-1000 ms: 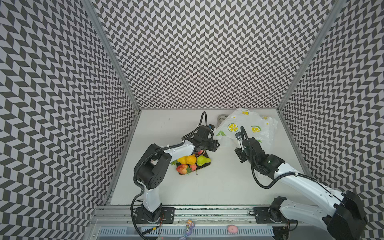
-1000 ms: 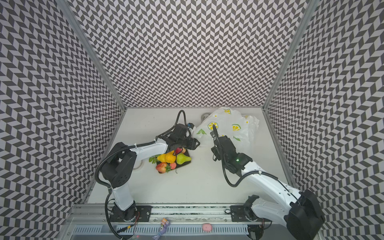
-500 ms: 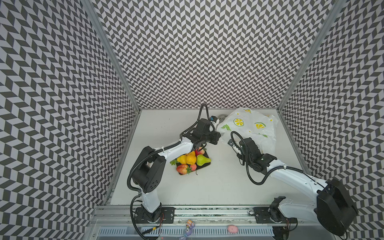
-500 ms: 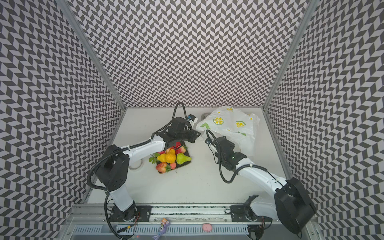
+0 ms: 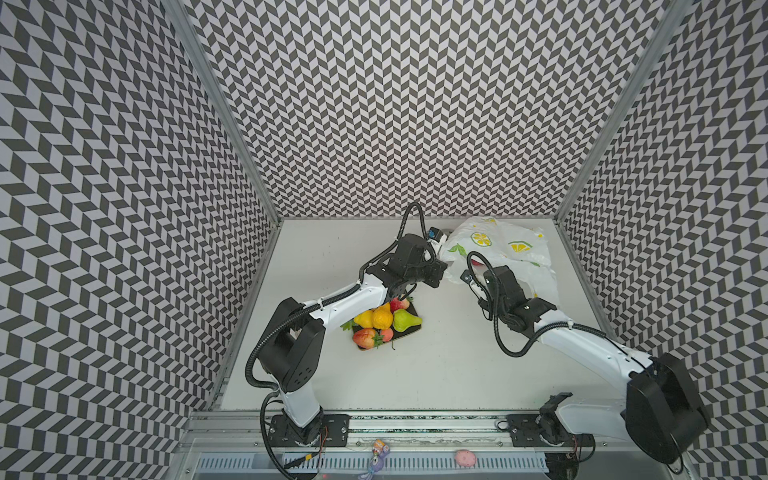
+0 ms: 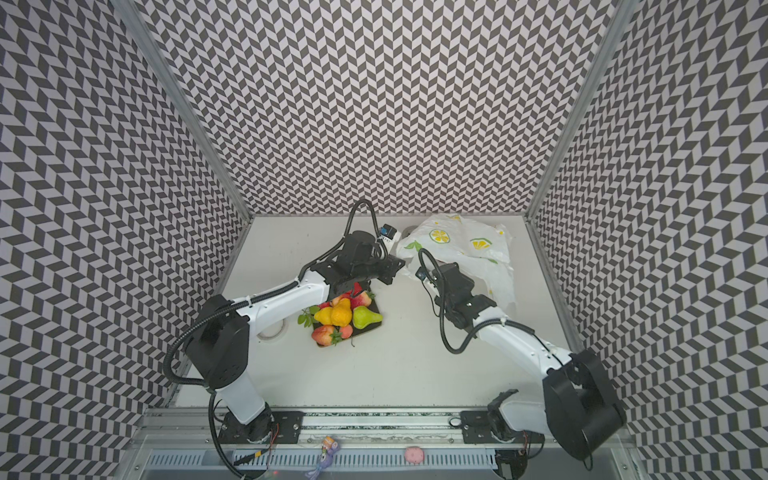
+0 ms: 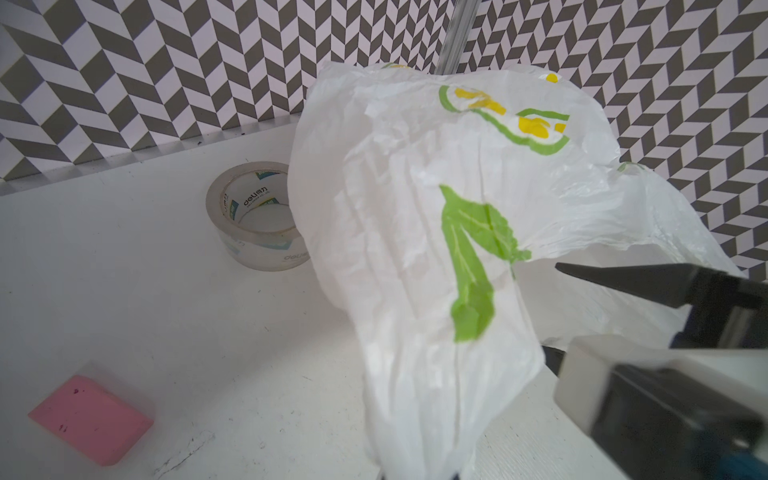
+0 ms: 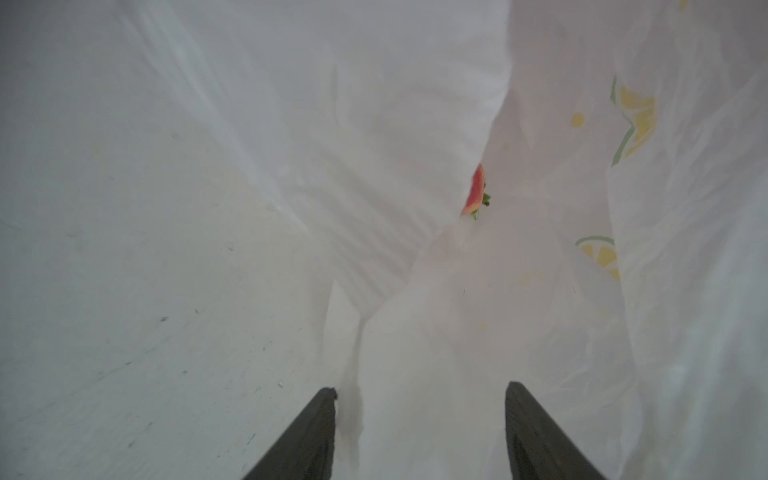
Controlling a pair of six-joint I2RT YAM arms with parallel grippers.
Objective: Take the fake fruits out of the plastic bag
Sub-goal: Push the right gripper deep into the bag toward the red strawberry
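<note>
Finding: one red fruit (image 8: 477, 192) remains inside the plastic bag (image 5: 507, 245); the other fake fruits (image 5: 382, 322) lie well apart from the bag. My left gripper (image 5: 441, 270) is pinched shut on the bag's edge, lifting its mouth. My right gripper (image 8: 420, 388), spread and empty, faces that mouth.

Left arm (image 5: 353, 297), right arm (image 5: 590, 349): white link shells, black joint housings, looping black corrugated cables (image 5: 249, 365). Black base plates (image 5: 336, 428) screwed to silver aluminium rail (image 5: 415, 422). Right tool (image 8: 419, 390): two dark tapered fingers (image 8: 307, 436).
</note>
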